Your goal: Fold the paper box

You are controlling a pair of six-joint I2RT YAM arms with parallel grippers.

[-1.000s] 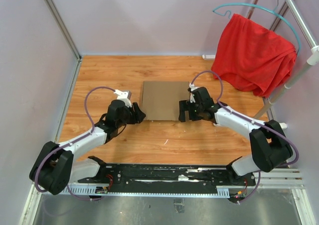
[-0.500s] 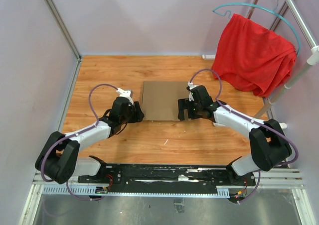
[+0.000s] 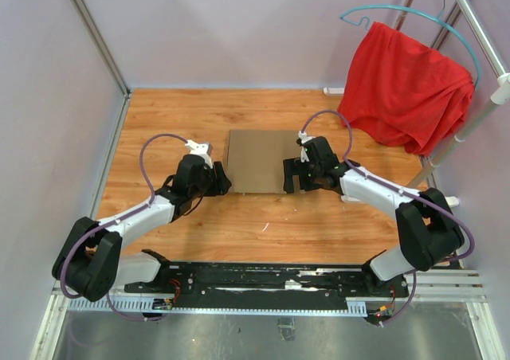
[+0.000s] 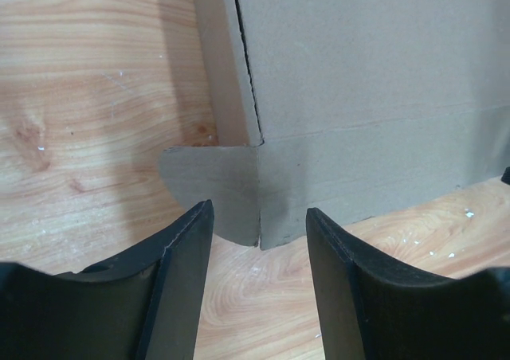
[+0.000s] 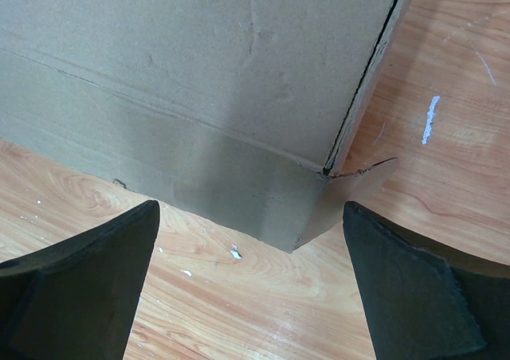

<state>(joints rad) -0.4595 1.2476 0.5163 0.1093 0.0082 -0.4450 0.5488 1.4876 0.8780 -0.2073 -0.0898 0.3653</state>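
Observation:
The paper box [image 3: 259, 160] is a shallow closed brown cardboard box lying flat in the middle of the wooden table. My left gripper [image 3: 221, 179] is open at the box's near left corner. In the left wrist view the box [image 4: 374, 97] fills the upper right, and a small rounded flap [image 4: 211, 189] sticks out at the corner just ahead of the gripper [image 4: 259, 244]. My right gripper [image 3: 296, 176] is open wide at the near right corner. The right wrist view shows the box [image 5: 207, 81] with a small flap [image 5: 358, 185] splayed out ahead of the gripper [image 5: 251, 256].
A red cloth [image 3: 406, 85] hangs from a teal hanger [image 3: 398, 17] on a rack at the back right. Lilac walls close the table at the back and left. Bare wooden tabletop [image 3: 255, 225] lies between the box and the arm bases.
The left arm has drawn in slightly toward the box's near left corner. The right gripper has shifted a little left against the near right corner. The box has not moved.

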